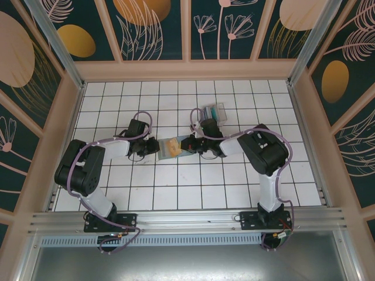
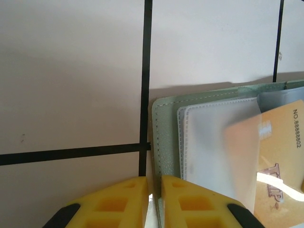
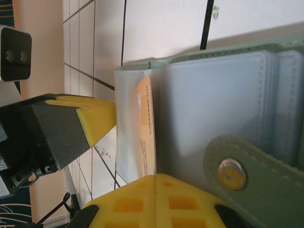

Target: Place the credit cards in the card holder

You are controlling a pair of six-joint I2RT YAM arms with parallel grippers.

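White tiled tabletop [image 1: 176, 193], fenced by leaf-patterned panels, left plenty of bare squares on all sides in the top view. The card holder [image 1: 171, 148] lay open at mid-table, between the left gripper [image 1: 151, 146] and the right gripper [image 1: 192, 145]. A small pile of spare cards [image 1: 214, 111] sat just behind the right gripper's wrist.

From the left wrist, the yellow fingers [image 2: 118, 202] stood narrow, and the holder's green edge ran down into the slit between them, so that gripper appeared about to pinch the cover and steady it. A gold card [image 2: 280, 161] sat partly under the clear pocket [image 2: 213, 142], its numbered end uncovered.

From the right wrist, the yellow fingers [image 3: 128, 206] were pressed together, and the gold card's edge ran straight down into their seam; I judged that gripper to be clamped on the card. The snap strap [image 3: 237, 175] hung close beside them.

The step in hand looked like sliding the first card home. The next move would call for a straight push along the pocket, keeping the card flat against the sleeve's stitched edge, while the left side resisted. Room was tight between the two grippers.
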